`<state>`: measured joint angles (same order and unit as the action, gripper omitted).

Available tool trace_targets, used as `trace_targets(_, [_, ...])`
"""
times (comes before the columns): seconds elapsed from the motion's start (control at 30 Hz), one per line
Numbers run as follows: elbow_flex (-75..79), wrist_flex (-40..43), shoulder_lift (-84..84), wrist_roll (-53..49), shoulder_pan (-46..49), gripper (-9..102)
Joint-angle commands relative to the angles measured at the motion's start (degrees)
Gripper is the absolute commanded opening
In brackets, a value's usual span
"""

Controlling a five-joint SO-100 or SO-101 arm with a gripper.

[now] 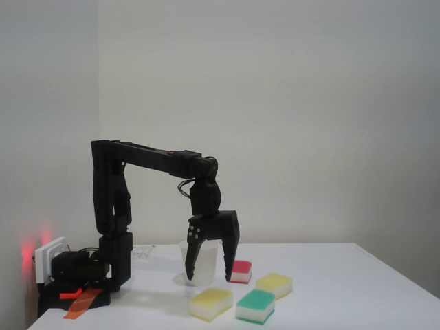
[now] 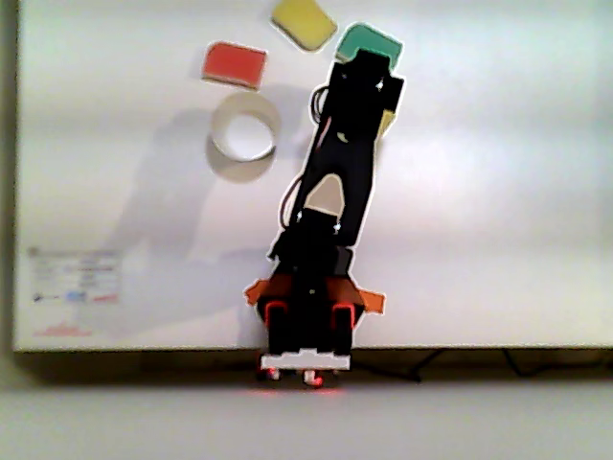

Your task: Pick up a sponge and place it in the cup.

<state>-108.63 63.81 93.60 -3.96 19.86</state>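
fixed view: showed the black arm (image 1: 148,157) reaching out from its base at the left and bending down toward the white counter (image 1: 357,289). found the end effector (image 1: 208,277) pointing downward with its jaws spread wide and nothing between them, tips low near the counter. overlapped the cup (image 1: 201,265) from this angle, the cup standing upright behind it. placed the sponge (image 1: 212,303) flat on the counter, nearer the camera than the end effector and apart from the cup, pale yellow on top with a white layer beneath. set the green-topped sponge (image 1: 256,305) just right of it, the deeper yellow sponge (image 1: 275,284) further back and right, and a red-topped sponge (image 1: 240,271) near the cup's right side. caught a red glow by a white box (image 1: 48,256) at the far left.

other view: looked down on the counter (image 2: 498,240), with the arm (image 2: 335,182) stretching up the frame, right of the cup (image 2: 230,168) and apart from it. showed the cup's mouth open and empty. left a pale yellow sliver at the arm's right edge, apparently the sponge (image 2: 387,123), mostly covered. could not tell the jaws' spread from above. put the red-topped sponge (image 2: 235,64) above the cup, the deeper yellow sponge (image 2: 304,22) at the top edge and the green-topped sponge (image 2: 369,40) beside it.
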Motion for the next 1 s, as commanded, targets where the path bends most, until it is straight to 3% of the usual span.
trace_targets(0.0, [0.62,0.00,0.97,-1.76,1.67,31])
trace_targets(0.97, [5.80,-6.33,-13.45,-4.39,-0.26,29])
